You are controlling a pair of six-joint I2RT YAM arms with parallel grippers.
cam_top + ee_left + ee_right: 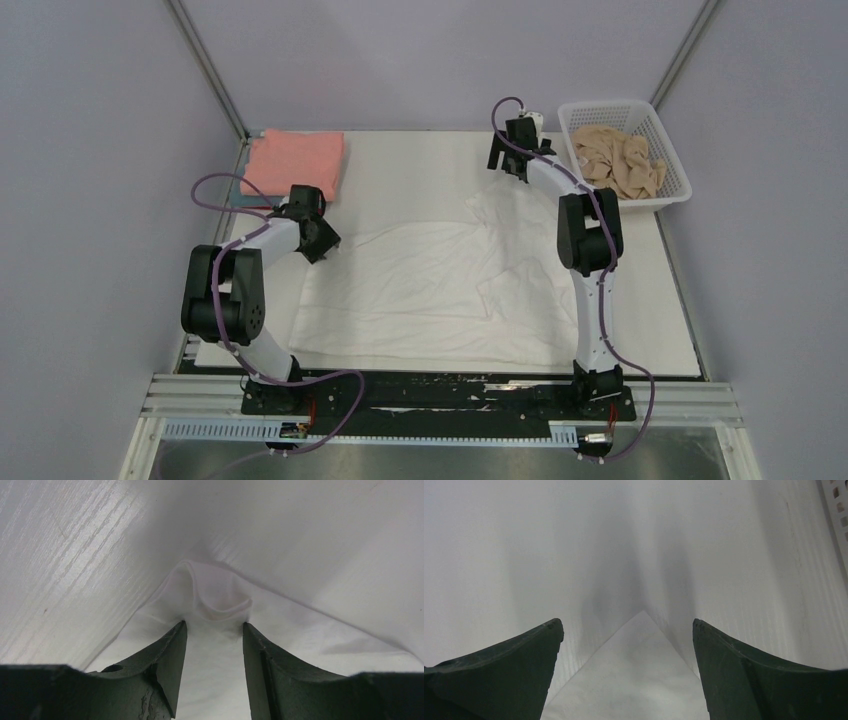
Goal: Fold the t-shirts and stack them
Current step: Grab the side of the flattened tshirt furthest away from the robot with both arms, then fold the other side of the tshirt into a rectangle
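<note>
The large white t-shirt (430, 285) lies spread across the table, with wrinkles. My left gripper (322, 240) is low over its far left corner. In the left wrist view the jaws are narrowed but apart, and white cloth (215, 645) lies between the fingers and bunches into a fold at the tips. My right gripper (505, 158) is wide open above the shirt's far right corner, a white point of cloth (641, 665) between the fingers. The salmon-pink folded shirt (295, 160) lies at the far left on a teal one (240, 197). The tan shirt (620, 160) is crumpled in the basket. A strip of red cloth shows beneath the teal shirt.
The white mesh basket (672, 190) stands at the far right corner; its wall (840, 510) shows in the right wrist view. Grey walls with metal posts close in the table on three sides. The arm bases sit on the black rail at the near edge.
</note>
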